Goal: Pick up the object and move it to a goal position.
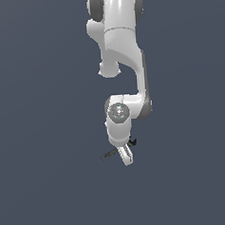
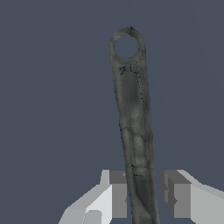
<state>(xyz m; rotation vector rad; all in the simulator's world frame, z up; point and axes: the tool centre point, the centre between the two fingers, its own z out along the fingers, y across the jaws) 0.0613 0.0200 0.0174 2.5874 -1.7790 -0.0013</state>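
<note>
Hand (image 2: 144,194) straddles the wrench (image 2: 133,131), one finger (image 2: 114,194) touching the shaft and the other finger (image 2: 176,197) just clear, so it is partly open and not gripping. From the fingers the shaft runs out to a ring end, the far end hidden. In the exterior view the wrench (image 1: 108,154) pokes out to the hand's (image 1: 127,155) left, low on the grey floor (image 1: 43,186), probably placed for a mid-shaft pinch.
</note>
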